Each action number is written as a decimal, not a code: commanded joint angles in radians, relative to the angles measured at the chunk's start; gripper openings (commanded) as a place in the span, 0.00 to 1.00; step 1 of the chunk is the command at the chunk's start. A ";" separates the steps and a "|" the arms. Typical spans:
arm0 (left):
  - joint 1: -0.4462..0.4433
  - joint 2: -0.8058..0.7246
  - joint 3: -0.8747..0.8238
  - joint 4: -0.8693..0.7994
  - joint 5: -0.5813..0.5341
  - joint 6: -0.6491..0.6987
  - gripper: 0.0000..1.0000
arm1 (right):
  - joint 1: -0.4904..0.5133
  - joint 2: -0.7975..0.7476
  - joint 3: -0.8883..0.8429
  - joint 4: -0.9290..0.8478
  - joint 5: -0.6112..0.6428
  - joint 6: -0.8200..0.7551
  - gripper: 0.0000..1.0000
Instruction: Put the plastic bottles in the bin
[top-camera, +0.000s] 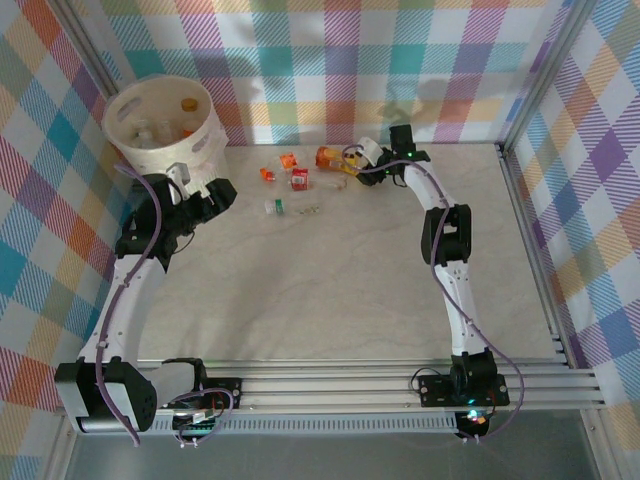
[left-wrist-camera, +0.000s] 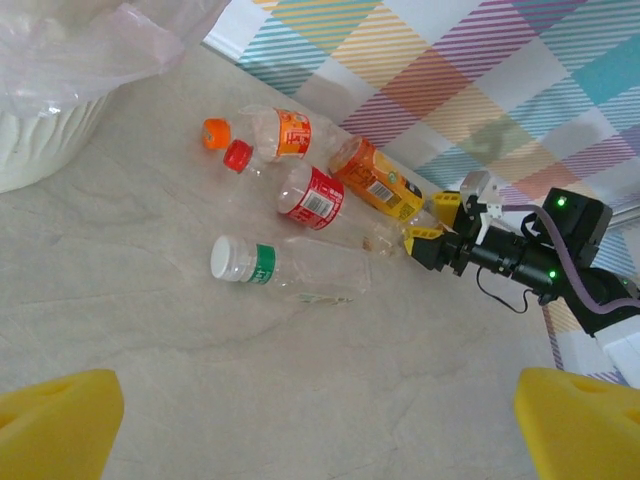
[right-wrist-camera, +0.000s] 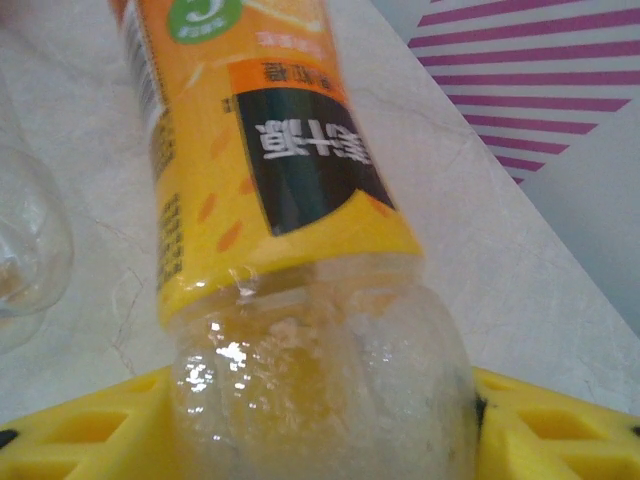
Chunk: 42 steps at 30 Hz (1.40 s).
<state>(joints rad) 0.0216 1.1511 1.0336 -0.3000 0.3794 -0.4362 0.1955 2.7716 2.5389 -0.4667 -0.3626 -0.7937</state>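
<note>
Orange bottle (right-wrist-camera: 285, 190) flat (upper end between jaws)

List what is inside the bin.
From the top view, the bin holds a few clear bottles, plus an orange-marked one. Its near wall hides part of the floor, so the count is uncertain.

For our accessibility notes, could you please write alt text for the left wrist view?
Four clear plastic bottles lie on a table: an orange-capped bottle, a red-labelled bottle, a white-capped bottle, and an orange-labelled bottle held at its upper end by the right gripper. The open left gripper shows yellow fingertips at the bottom corners; the cream bin stands upper left.
</note>
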 joint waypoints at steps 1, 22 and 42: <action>-0.006 0.006 -0.014 0.049 -0.005 0.017 1.00 | 0.001 -0.093 -0.104 0.051 -0.031 -0.013 0.56; -0.116 -0.006 -0.112 0.240 0.074 -0.153 1.00 | 0.040 -0.941 -1.200 0.549 0.109 0.571 0.41; -0.319 0.121 -0.129 0.470 0.151 -0.311 1.00 | 0.320 -1.302 -1.673 0.742 0.011 1.222 0.40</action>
<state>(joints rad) -0.2840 1.2488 0.8940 0.0914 0.5079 -0.7116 0.4988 1.5070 0.8948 0.1822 -0.3271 0.2798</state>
